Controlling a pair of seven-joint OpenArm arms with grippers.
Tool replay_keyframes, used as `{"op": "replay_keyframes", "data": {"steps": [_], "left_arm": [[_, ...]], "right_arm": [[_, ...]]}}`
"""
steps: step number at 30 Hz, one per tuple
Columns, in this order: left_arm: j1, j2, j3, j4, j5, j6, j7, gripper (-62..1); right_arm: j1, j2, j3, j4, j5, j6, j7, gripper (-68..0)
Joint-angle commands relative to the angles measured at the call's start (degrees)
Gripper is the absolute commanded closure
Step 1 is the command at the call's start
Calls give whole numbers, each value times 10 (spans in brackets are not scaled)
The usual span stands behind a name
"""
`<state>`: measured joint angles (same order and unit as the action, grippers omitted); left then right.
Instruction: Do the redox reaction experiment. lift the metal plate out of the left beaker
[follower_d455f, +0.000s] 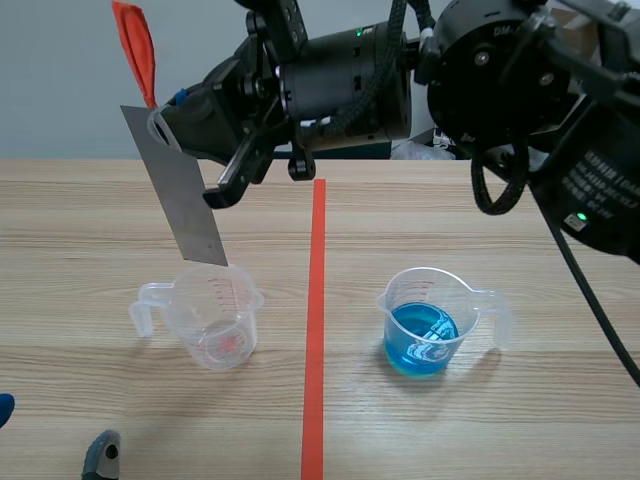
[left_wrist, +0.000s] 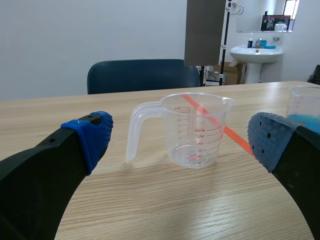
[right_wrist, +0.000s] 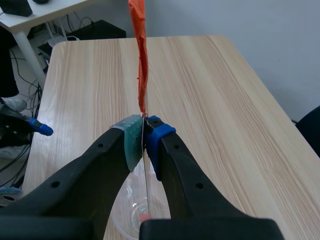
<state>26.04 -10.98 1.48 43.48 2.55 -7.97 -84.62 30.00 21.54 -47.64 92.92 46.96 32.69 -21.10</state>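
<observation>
A grey metal plate (follower_d455f: 178, 187) with an orange-red ribbon (follower_d455f: 137, 50) at its top hangs tilted in the air, its lower edge just above the rim of the left clear beaker (follower_d455f: 213, 318). My right gripper (follower_d455f: 165, 125), reaching across from the right, is shut on the plate's top edge (right_wrist: 144, 150). The left beaker (left_wrist: 194, 130) is empty. My left gripper (left_wrist: 180, 142) stands open low over the table near that beaker, with the plate (left_wrist: 205, 31) hanging above it. The right beaker (follower_d455f: 428, 322) holds blue liquid.
An orange-red tape line (follower_d455f: 315, 330) runs down the table's middle between the beakers. A blue chair (left_wrist: 142, 75) and a white sink (left_wrist: 256, 52) stand beyond the table's far edge. The left arm's fingertips (follower_d455f: 100, 455) show at the front left.
</observation>
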Motion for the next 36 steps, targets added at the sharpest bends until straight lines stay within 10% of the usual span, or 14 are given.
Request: {"op": "replay_keyframes", "data": {"steps": [1,12,36], "left_arm": [[5,-5,-1,9,-4,-1,-9,-568],[5,-5,-1,9,-4,-1,-9,-568],[5,-5,-1,9,-4,-1,-9,-568]], "right_arm": [[23,11,4,12,24,0,7,-6],[72,34,3,12,153,30,-44,-6],[100,35,0,12,165,34,-50,-6]]}}
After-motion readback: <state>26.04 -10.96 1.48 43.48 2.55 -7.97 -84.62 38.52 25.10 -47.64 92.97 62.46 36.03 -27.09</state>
